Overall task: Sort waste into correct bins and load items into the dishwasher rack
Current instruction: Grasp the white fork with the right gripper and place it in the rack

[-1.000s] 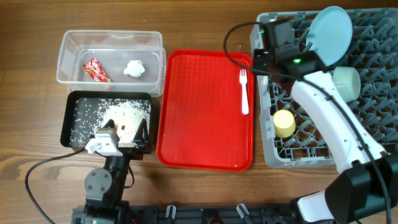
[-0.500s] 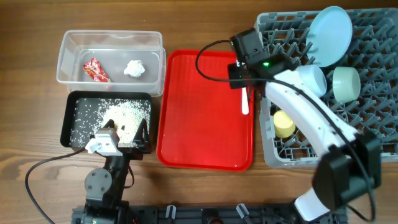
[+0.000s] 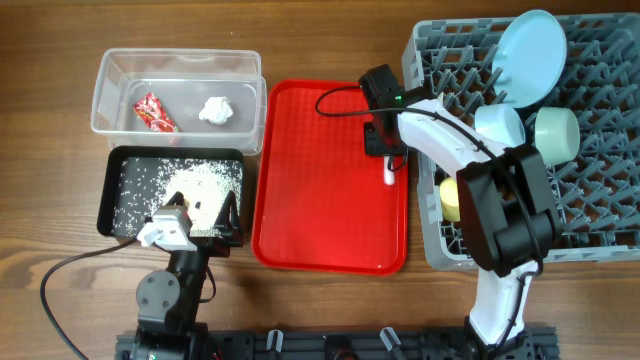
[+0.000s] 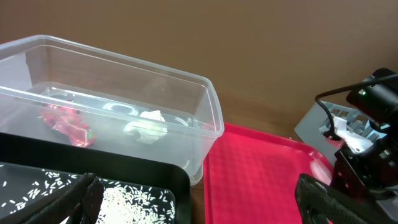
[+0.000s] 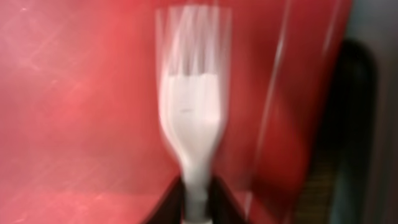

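My right gripper (image 3: 385, 145) is down on the red tray (image 3: 320, 200) with its fingers tight against both sides of the white fork's handle (image 5: 191, 106). The handle end (image 3: 388, 175) shows below the gripper. The grey rack (image 3: 600, 200) holds the light blue plate (image 3: 530, 55), blue bowl (image 3: 500, 125), green bowl (image 3: 557, 133) and yellow cup (image 3: 457, 198). The clear tub (image 3: 180, 65) holds the red wrapper (image 3: 155, 112) and tissue ball (image 3: 215, 110). The black tray (image 3: 110, 200) holds rice (image 3: 200, 185). My left gripper (image 3: 195, 215) is open and empty at the black tray's near edge. The spoon is out of view.
The red tray lies between the bins and the rack, and its right rim is close to the rack's left wall. The right arm's cable (image 3: 340, 95) loops over the tray's top. In the left wrist view, the tub (image 4: 205, 118) and red tray (image 4: 261, 168) lie ahead.
The right arm has swung left from over the rack and come down onto the fork on the red tray. The left arm has not moved.
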### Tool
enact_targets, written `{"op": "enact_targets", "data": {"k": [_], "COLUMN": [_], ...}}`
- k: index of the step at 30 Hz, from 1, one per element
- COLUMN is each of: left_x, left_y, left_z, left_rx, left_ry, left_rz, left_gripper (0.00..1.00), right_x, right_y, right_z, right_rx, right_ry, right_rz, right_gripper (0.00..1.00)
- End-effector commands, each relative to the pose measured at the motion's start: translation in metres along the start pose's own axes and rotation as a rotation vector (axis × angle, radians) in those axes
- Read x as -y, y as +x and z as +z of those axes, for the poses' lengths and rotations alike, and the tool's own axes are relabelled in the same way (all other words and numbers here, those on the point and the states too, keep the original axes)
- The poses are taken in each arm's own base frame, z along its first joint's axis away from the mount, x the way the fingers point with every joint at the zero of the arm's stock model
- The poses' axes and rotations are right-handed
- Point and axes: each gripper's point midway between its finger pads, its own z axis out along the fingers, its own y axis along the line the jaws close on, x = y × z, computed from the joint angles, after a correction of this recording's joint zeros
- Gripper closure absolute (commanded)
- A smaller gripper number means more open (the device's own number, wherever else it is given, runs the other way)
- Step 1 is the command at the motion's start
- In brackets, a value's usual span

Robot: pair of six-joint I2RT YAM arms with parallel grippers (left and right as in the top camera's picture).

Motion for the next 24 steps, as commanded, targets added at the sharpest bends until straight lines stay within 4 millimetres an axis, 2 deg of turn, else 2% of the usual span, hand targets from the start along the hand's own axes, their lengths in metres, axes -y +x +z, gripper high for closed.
{"op": "enact_targets", "data": {"k": [1, 3, 4, 6, 7, 9, 10, 11, 12, 14, 15, 16, 17, 19, 21, 23, 24], "left_x": [0.000, 0.000, 0.000, 0.000, 0.000, 0.000, 0.000, 0.000, 0.000, 0.000, 0.000, 0.000, 0.000, 0.000, 0.000, 0.000, 0.000], "left_y": [0.001, 0.001, 0.001, 0.001, 0.001, 0.001, 0.001, 0.001, 0.001, 0.001, 0.001, 0.001, 0.001, 0.001, 0.001, 0.001, 0.001], "left_z": [0.000, 0.000, 0.000, 0.000, 0.000, 0.000, 0.000, 0.000, 0.000, 0.000, 0.000, 0.000, 0.000, 0.000, 0.000, 0.000, 0.000], "left_rx": [0.000, 0.000, 0.000, 0.000, 0.000, 0.000, 0.000, 0.000, 0.000, 0.000, 0.000, 0.000, 0.000, 0.000, 0.000, 0.000, 0.000], "left_ry": [0.005, 0.005, 0.005, 0.005, 0.005, 0.005, 0.005, 0.005, 0.005, 0.005, 0.005, 0.005, 0.005, 0.005, 0.005, 0.005, 0.005], "left_rz": [0.005, 0.005, 0.005, 0.005, 0.005, 0.005, 0.005, 0.005, 0.005, 0.005, 0.005, 0.005, 0.005, 0.005, 0.005, 0.005, 0.005], "left_gripper": [0.00, 0.00, 0.00, 0.00, 0.00, 0.00, 0.00, 0.00, 0.00, 0.00, 0.00, 0.00, 0.00, 0.00, 0.00, 0.00, 0.00], "right_x": [-0.011, -0.010, -0.006, 0.008, 0.024, 0.060, 0.074, 0.088, 0.098, 0.101, 0.095, 0.091, 0.091, 0.093, 0.089, 0.069, 0.057], "right_y": [0.012, -0.002, -0.016, -0.033, -0.042, -0.054, -0.059, -0.061, -0.060, -0.057, -0.054, -0.053, -0.055, -0.062, -0.062, -0.047, -0.032], "right_z": [0.003, -0.027, -0.059, -0.101, -0.129, -0.164, -0.172, -0.169, -0.160, -0.135, -0.126, -0.122, -0.125, -0.154, -0.206, -0.262, -0.293], "right_rx": [-0.054, 0.026, 0.113, 0.232, 0.314, 0.420, 0.445, 0.439, 0.411, 0.339, 0.313, 0.301, 0.312, 0.383, 0.486, 0.586, 0.637], "right_ry": [-0.065, -0.084, -0.095, -0.081, -0.047, 0.036, 0.062, 0.083, 0.096, 0.073, 0.046, 0.028, 0.026, 0.016, -0.041, -0.180, -0.267], "right_rz": [-0.005, -0.012, -0.012, -0.011, -0.003, 0.000, -0.031, -0.045, -0.045, -0.052, -0.080, -0.085, -0.076, -0.046, -0.045, -0.083, -0.112], "right_gripper": [0.96, 0.96, 0.96, 0.96, 0.96, 0.96, 0.96, 0.96, 0.96, 0.92, 0.81, 0.54, 0.50, 0.47, 0.47, 0.46, 0.40]}}
